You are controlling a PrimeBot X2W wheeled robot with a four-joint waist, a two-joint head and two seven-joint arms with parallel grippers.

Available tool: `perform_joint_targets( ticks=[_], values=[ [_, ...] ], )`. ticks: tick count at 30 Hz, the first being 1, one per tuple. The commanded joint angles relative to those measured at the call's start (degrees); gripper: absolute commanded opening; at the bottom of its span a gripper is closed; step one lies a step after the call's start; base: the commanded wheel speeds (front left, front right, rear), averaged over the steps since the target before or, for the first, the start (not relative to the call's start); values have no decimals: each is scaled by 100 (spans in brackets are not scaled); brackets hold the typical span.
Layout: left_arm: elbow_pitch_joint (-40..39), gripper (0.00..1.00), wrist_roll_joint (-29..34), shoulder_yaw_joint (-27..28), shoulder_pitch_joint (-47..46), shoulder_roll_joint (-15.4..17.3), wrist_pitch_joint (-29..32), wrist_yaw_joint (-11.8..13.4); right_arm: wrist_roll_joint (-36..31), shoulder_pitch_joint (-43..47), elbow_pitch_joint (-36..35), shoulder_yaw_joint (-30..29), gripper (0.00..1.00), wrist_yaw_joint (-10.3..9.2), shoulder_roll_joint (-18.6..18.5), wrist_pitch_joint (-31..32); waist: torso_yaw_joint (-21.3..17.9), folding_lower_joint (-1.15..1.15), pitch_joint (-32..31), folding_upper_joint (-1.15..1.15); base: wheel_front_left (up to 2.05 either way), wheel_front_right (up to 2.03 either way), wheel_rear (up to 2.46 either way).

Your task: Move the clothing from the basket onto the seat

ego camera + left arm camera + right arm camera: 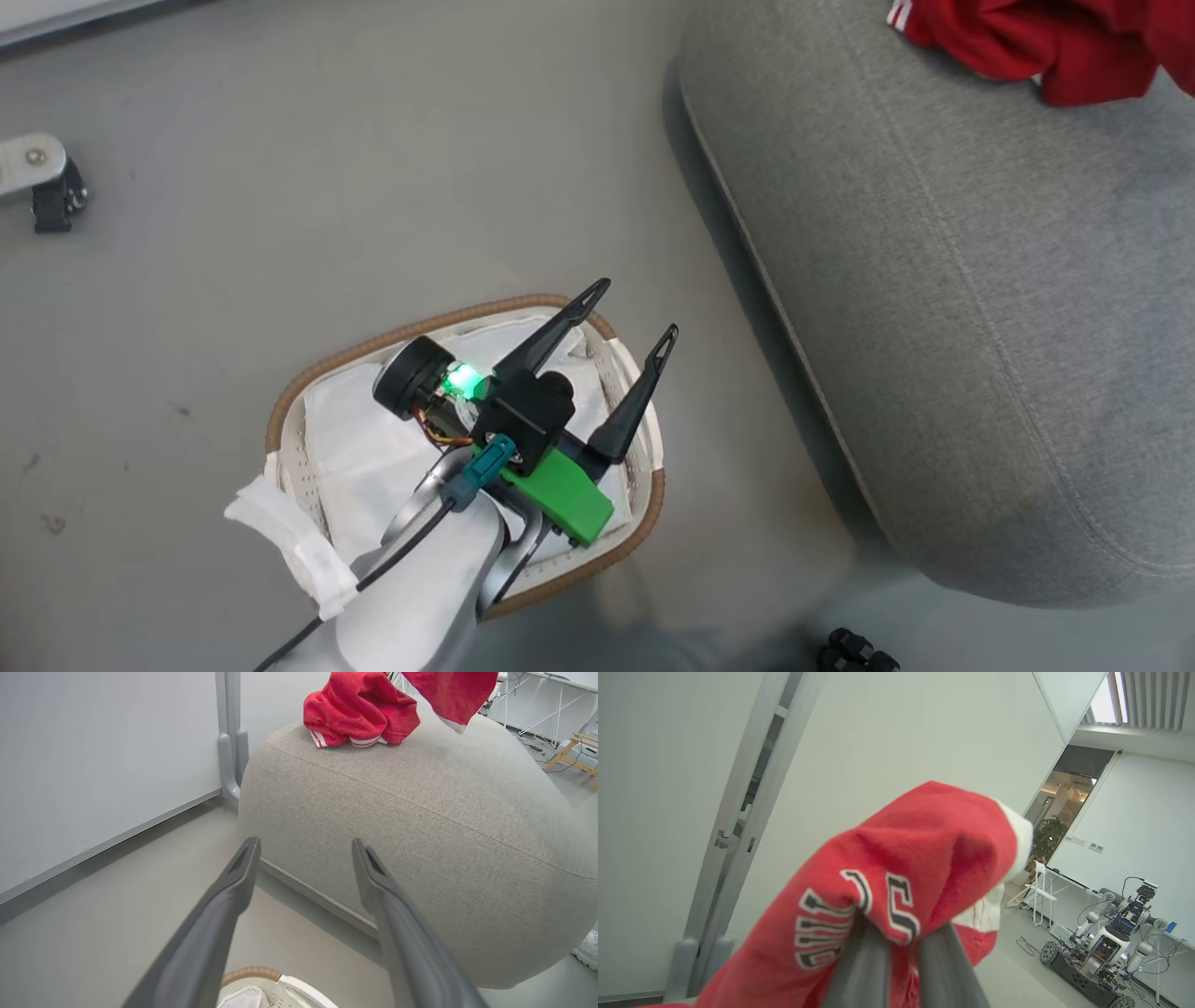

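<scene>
Left gripper (635, 308), fingers spread, hovers over the oval white plastic basket with brown woven rim (448, 322). Right gripper (903, 947) pinches a red fabric garment with white lettering (924, 858); another red garment (359, 709) lies on the rounded grey fabric seat (420, 812).

There are two red pieces of clothing: one bundled garment (359, 711) on the seat's (420, 826) top edge, one hanging garment (448, 693). One basket (467, 313). One seat.
</scene>
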Motion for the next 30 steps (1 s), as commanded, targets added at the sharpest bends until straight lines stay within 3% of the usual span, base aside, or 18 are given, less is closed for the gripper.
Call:
perform_joint_targets(
  ticks=[1, 11, 17, 18, 19, 20, 21, 30],
  values=[
    [-66, 100, 98, 24, -153, 29, 5, 14, -35, -4, 211, -50, 0, -8, 36, -43, 371, -1, 574, 0, 0, 0, 0],
    [-287, 100, 427, 129, -227, 71, 5, 14, -333, 88, 1794, -342, 0, -8, 665, -215, 352, -1, 1025, 0, 0, 0, 0],
    [-276, 100, 455, 126, -198, 135, 5, 14, -418, 190, 2053, -310, 2, -8, 970, -221, 250, -1, 1059, 0, 0, 0, 0],
    [-270, 100, 456, 133, -191, 143, 5, 14, -420, 203, 2053, -289, 16, -8, 1001, -221, 233, -1, 1056, 0, 0, 0, 0],
    [-260, 100, 457, 137, -181, 153, 5, 14, -418, 229, 2029, -269, 44, -8, 1032, -221, 211, -1, 1048, 0, 0, 0, 0],
    [-251, 100, 458, 146, -172, 162, 5, 14, -411, 259, 2009, -253, 64, -8, 1061, -222, 194, -1, 1037, 0, 0, 0, 0],
    [-240, 100, 458, 150, -160, 168, 5, 14, -392, 306, 1987, -233, 100, -8, 1095, -221, 174, -1, 1021, 0, 0, 0, 0],
    [-196, 100, 384, 171, -76, 79, 5, 14, -212, 954, 1689, 44, 100, -8, 1072, -222, 71, -1, 675, 0, 0, 0, 0]
  ],
)
